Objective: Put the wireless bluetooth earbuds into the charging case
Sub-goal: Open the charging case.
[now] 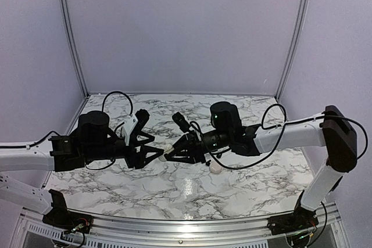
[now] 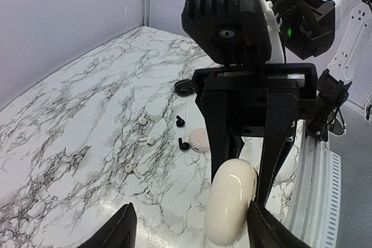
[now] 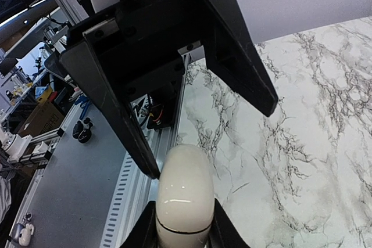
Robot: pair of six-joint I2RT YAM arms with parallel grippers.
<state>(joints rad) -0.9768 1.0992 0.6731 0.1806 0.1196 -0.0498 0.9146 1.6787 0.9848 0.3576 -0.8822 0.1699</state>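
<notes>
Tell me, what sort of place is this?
Probably a robotics lab test booth: plain walls enclose a marble-patterned table, the left arm and right arm stand at its metal rail, and workshop clutter lies beyond.

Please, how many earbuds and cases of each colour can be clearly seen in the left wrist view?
Small white plastic earbuds: 3
Small black plastic earbuds: 2
Cream pebble-shaped case, held in right gripper: 1
Pale pinkish round case: 1
Black case: 1
Total: 8

Overhead rear view, close opposed wrist views, sharing case (image 2: 231,201)
</notes>
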